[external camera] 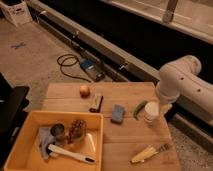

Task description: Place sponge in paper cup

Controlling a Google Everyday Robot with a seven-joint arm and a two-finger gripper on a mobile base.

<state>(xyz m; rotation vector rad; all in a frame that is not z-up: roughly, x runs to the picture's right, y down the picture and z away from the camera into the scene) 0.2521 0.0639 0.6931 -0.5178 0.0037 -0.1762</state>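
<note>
Wooden worktop (125, 137) fills the near half of the scene. A yellow bin (65, 114) of odds and ends sits at near left and a corn cob (145, 153) at near right, both out of the way. Farther in, the sponge (118, 113) lies flat and free near the middle, with a brown block (96, 103) just to its left and a green pepper (140, 108) to its right. The paper cup (151, 111) stands upright just right of the pepper. The hand (163, 106) hangs well above the table, to the right of the cup, open and empty, under the white arm (182, 82). An apple (84, 91) sits farther back on the left, and past the worktop a cable (67, 65) lies on the floor (35, 55).

Trouble starts with the way down. A light cup could be clipped and tipped if the arm swings low and left toward the sponge. The pepper lies in the path and could get shoved into the cup. A sloppy grasp might catch the brown block along with the sponge. At the drop, the sponge looks about as wide as the cup's mouth, so setting it down flat could leave it perched on the rim or topple the cup.
</note>
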